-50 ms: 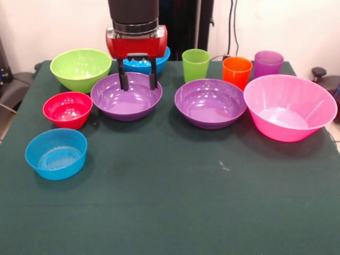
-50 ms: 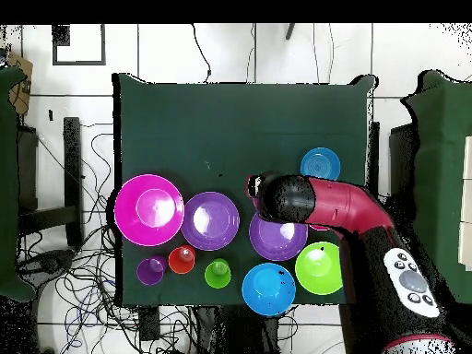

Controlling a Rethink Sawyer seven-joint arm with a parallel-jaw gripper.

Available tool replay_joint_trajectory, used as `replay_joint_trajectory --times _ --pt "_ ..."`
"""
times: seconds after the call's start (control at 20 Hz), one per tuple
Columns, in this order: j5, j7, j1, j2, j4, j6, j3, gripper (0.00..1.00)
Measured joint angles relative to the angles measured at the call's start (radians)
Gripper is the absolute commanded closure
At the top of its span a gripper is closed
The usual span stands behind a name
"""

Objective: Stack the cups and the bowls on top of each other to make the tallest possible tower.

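Green cloth covers the table [image 1: 175, 212], where bowls and cups stand apart, unstacked. Over the left purple bowl [image 1: 126, 97] hangs the gripper [image 1: 137, 82], fingers spread and empty, tips well above its rim.

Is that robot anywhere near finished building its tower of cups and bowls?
Not yet. Nothing looks stacked: the pink bowl, the three cups and the other bowls each sit alone on the table. In hand: the gripper, fingers open and empty, hangs high by the near rim of the left purple bowl. Left: all the stacking.
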Motion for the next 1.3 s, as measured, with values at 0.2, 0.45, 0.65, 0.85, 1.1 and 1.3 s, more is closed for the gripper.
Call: replay_joint_trajectory --times 0.2,0.45,0.65,0.85,1.1,1.3 --pt "0.0 0.0 -0.015 0.001 -0.026 0.034 0.028 0.0" --pt "-0.001 0.0 -0.015 -0.007 -0.088 0.124 0.056 0.0" --pt "-0.007 0.0 -0.014 -0.01 -0.13 0.173 0.068 0.0" --pt "-0.035 0.0 -0.016 -0.008 -0.178 0.208 0.075 0.0" --pt "-0.078 0.0 -0.039 -0.008 -0.206 0.216 0.084 0.0" --pt "-0.105 0.0 -0.075 -0.006 -0.197 0.21 0.092 0.0"
